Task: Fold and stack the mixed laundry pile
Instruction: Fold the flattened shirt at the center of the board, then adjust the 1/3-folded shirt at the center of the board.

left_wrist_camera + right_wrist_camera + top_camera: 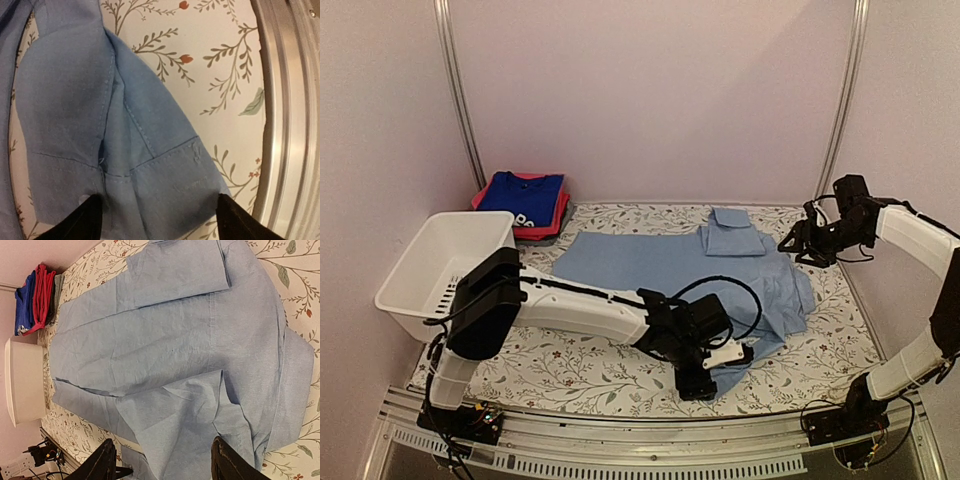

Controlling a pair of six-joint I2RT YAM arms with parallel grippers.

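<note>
The white basket [440,262] sits on the floral tabletop [570,360], just left of the shirt [660,265]. Beyond the shirt's far left corner lies a folded stack: a blue top [523,193] with white print on a red garment [542,226]. The right wrist view shows a grey layer [58,286] beneath the red one.

The pale-blue shirt is spread flat across the middle of the tabletop. One sleeve [730,232] is folded in over its far edge, and the other runs out at its near right corner.

The left jaws are low over that near sleeve. They stand wide apart with the cuff [165,185] lying flat between the two tips, pinching nothing. I cannot tell whether the tips touch the cloth.

The right jaws are raised above the shirt's far right corner. They are parted and hold nothing.
</note>
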